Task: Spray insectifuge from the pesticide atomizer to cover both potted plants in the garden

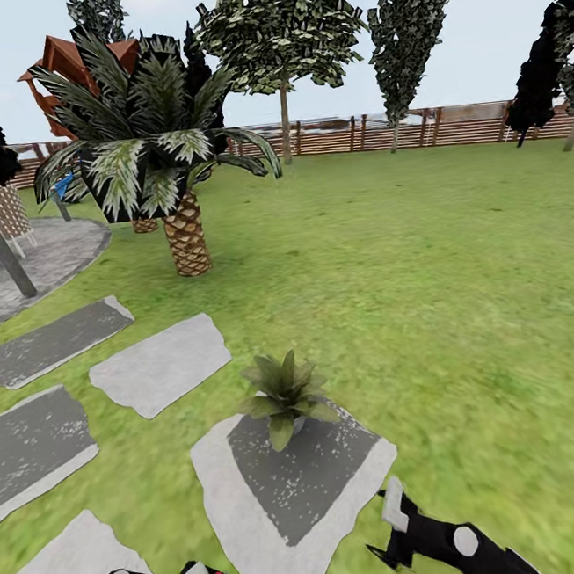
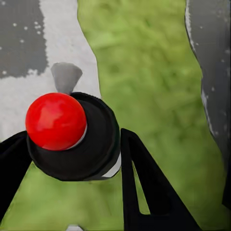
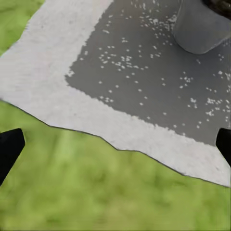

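While the lawn (image 1: pixel 465 303) spreads ahead, I see one potted plant (image 1: pixel 283 393) on the stepping stone (image 1: pixel 256 493), my right gripper (image 3: pixel 115 144) spread wide just beside it, my left gripper (image 2: pixel 72 144) clamping the pesticide atomizer (image 2: pixel 72 137)

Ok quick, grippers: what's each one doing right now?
Left gripper: shut on the pesticide atomizer, red tip showing.
Right gripper: open, holding nothing, over the stepping stone near the potted plant.
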Robot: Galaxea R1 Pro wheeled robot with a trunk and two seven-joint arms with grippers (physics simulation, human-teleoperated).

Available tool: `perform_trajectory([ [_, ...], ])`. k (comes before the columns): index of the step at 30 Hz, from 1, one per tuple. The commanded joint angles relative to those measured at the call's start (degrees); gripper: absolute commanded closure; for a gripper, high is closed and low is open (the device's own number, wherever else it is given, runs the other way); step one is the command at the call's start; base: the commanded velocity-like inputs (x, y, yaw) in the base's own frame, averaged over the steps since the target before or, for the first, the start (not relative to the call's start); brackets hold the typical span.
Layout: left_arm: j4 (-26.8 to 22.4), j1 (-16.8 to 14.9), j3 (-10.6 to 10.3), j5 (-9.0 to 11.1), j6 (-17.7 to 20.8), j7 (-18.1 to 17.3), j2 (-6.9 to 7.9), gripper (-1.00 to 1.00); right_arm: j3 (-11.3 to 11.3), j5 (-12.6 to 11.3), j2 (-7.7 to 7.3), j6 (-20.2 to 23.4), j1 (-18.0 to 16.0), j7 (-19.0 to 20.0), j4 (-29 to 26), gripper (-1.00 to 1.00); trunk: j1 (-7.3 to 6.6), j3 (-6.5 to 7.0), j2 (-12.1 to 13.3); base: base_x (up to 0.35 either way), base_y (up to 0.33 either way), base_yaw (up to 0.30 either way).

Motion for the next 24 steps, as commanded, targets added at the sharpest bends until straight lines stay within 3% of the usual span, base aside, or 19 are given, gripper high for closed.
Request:
perform_trajectory([
  [1, -0.1, -1.2, -0.6, -0.6, 0.4, -2.1, -0.12, 1.00, 0.1, 0.9, 0.34, -0.2, -0.5, 2.6, -1.2, -1.00, -0.01, -0.06, 0.0, 0.000, 0.000, 0.000],
  [2, -0.1, -1.8, -0.8, -0.9, 0.9, -3.1, -0.19, 1.00, 0.1, 1.0, 0.53, -0.2, -0.6, 3.7, -1.7, -1.00, -0.01, -0.06, 0.0, 0.000, 0.000, 0.000],
  [3, -0.1, -3.3, -1.5, -2.4, 2.9, -5.7, -0.31, 1.00, 0.1, 1.2, 1.03, -0.1, -0.9, 6.7, -2.8, -1.00, -0.01, -0.06, 0.0, 0.000, 0.000, 0.000],
  [5, -0.3, -4.8, -2.3, -5.1, 6.0, -7.7, -0.49, 1.00, 0.1, 1.2, 1.59, -0.1, -1.1, 9.0, -3.5, -1.00, -0.01, -0.06, 0.0, 0.000, 0.000, 0.000],
  [10, -2.7, -6.1, -2.8, -12.1, 9.2, -9.2, -1.70, 1.00, 0.1, 1.4, 3.41, 0.0, -1.3, 10.4, -4.0, -1.00, -0.01, -0.06, 0.0, 0.000, 0.000, 0.000],
  [13, -3.2, -6.2, -2.8, -13.6, 9.6, -9.4, -2.52, 1.00, 0.1, 1.4, 4.72, 1.3, -1.3, 10.5, -4.3, -1.00, -0.01, -0.06, 0.0, 0.000, 0.000, 0.000],
  [17, -3.4, -6.2, -2.9, -14.6, 9.6, -9.4, -3.50, 1.00, 0.6, 1.4, 6.26, 6.3, -1.4, 10.9, -5.2, -1.00, -0.01, -0.06, 0.0, 0.000, 0.000, 0.000],
  [18, -3.5, -6.2, -2.9, -15.1, 9.5, -9.4, -3.89, 1.00, 1.1, 1.4, 6.49, 7.3, -1.4, 11.5, -5.9, 1.00, -0.01, -0.06, 0.0, 0.000, 0.000, 0.000],
  [21, -3.5, -6.2, -2.9, -17.0, 9.6, -9.3, -5.30, 1.00, 2.2, 1.4, 6.80, 8.8, -1.5, 14.8, -8.4, 1.00, -0.01, -0.06, 0.0, 0.000, 0.000, 0.000],
  [22, -3.6, -6.3, -2.9, -18.3, 9.6, -9.1, -6.37, 1.00, 2.7, 1.4, 7.02, 9.3, -1.5, 16.9, -10.2, 1.00, -0.01, -0.06, 0.0, 0.000, 0.000, 0.000],
  [24, -3.7, -6.3, -2.9, -18.6, 9.6, -9.0, -6.69, 1.00, 2.8, 1.4, 7.54, 9.3, -1.5, 17.3, -10.8, 1.00, -0.01, -0.06, 0.0, 0.000, 0.000, 0.000],
])
